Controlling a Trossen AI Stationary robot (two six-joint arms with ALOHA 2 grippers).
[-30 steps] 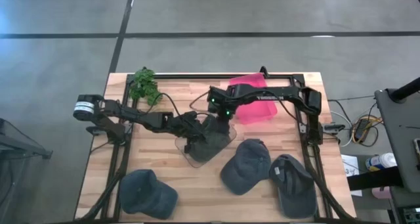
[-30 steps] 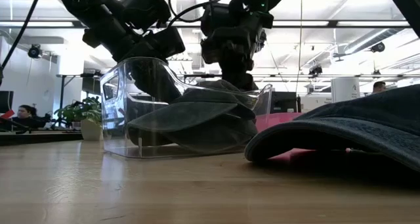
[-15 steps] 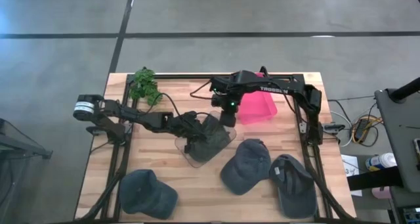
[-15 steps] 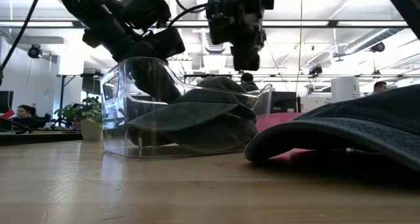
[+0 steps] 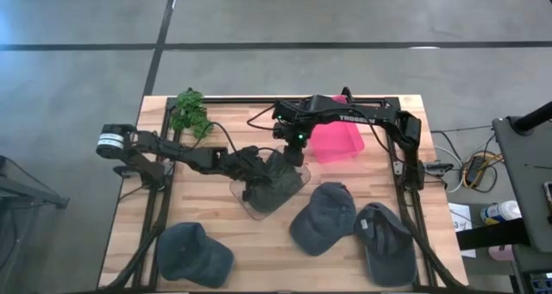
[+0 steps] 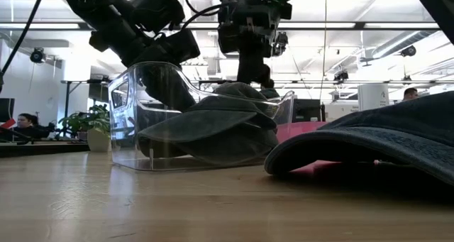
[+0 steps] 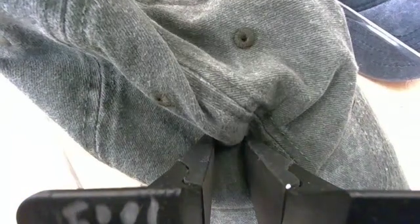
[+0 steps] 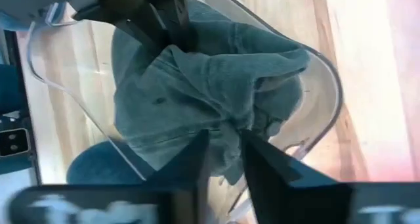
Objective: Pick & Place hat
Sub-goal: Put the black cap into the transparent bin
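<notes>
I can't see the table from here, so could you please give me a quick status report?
Left gripper shut on hat inside clear bin. Right gripper above bin's far edge, holding nothing. Three more hats nearby, nothing in the way.

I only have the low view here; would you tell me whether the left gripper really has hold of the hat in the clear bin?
Observer: Yes. In the left wrist view, the left gripper is pinching a fold of the grey hat.
Operator: Thank you. How many other hats are on the table?
Observer: Three, seen from above: a lone hat on the left arm's side, then a second hat and a third hat side by side on the right arm's side.
Operator: And the pink thing behind?
Observer: It is a pink bin, next to the clear bin on the right arm's side.
</notes>
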